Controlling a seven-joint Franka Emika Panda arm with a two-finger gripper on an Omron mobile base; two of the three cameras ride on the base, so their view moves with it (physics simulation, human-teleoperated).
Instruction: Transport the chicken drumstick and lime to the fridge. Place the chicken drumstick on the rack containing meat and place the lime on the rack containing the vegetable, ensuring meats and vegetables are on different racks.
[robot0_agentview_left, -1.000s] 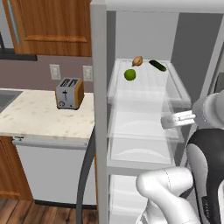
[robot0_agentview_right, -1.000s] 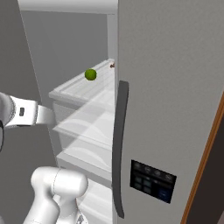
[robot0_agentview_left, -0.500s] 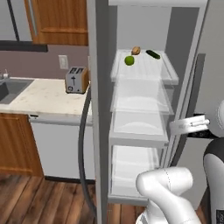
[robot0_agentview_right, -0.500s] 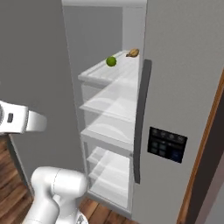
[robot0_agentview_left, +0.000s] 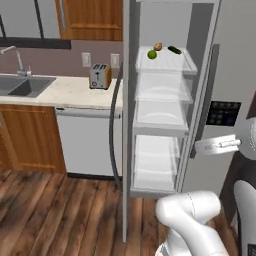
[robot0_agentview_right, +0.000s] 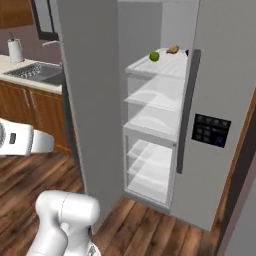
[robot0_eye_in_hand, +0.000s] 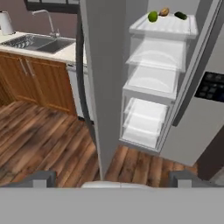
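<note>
At bottom of hand view, claw (robot0_eye_in_hand: 111, 180) spread wide, nothing between tips, well back from fridge (robot0_eye_in_hand: 210, 109). Up on top rack (robot0_eye_in_hand: 144, 29): lime (robot0_eye_in_hand: 152, 16) beside drumstick (robot0_eye_in_hand: 164, 12), dark-green veg (robot0_eye_in_hand: 180, 15) next to them, all 3 on same rack. Prob. needs drumstick moved to a different rack: approach w/ claw spread, stay off open door (robot0_eye_in_hand: 98, 65), come in level over rack, grip plump end, avoid nudging lime.

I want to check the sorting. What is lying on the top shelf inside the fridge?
On the top shelf of the fridge lie the lime, a brown piece that looks like the chicken drumstick and a dark green vegetable. Nothing covers them.
</note>
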